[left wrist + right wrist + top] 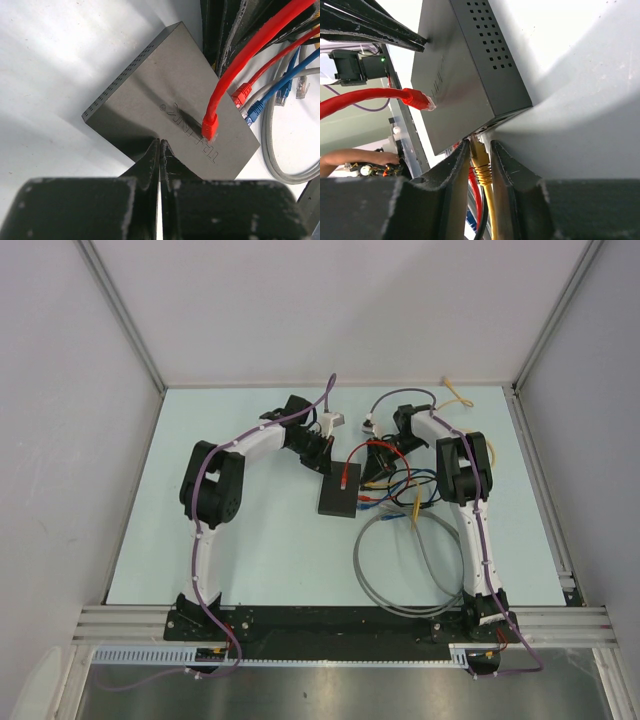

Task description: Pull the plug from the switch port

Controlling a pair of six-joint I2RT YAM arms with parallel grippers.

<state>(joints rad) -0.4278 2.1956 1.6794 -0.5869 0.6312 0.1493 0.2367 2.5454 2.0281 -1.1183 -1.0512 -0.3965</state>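
Switch: the switch (338, 495) lies flat on the table (250, 540), mid-field between the two grippers.
Left gripper: the left gripper (159, 146) has its fingers pressed together, holding nothing; the tips are at the switch's left edge, by its far corner.
Right gripper: the right gripper (480, 146) is closed around the yellow plug (481, 162), one finger on each side.
Yellow plug: at the switch's port edge, nose toward a socket.
Vented edges: perforated side walls, nothing against them.
Loose red plug (210, 127): lies on the switch's top face, not in a socket.
Port side: crowded; a second red plug (242, 92) and a blue plug (255, 107) sit just beside that edge, but I cannot tell whether they are seated.
Grey cable (400, 570): loops on the table between the switch and the right arm's base.
Open room: bare table lies left of the switch.
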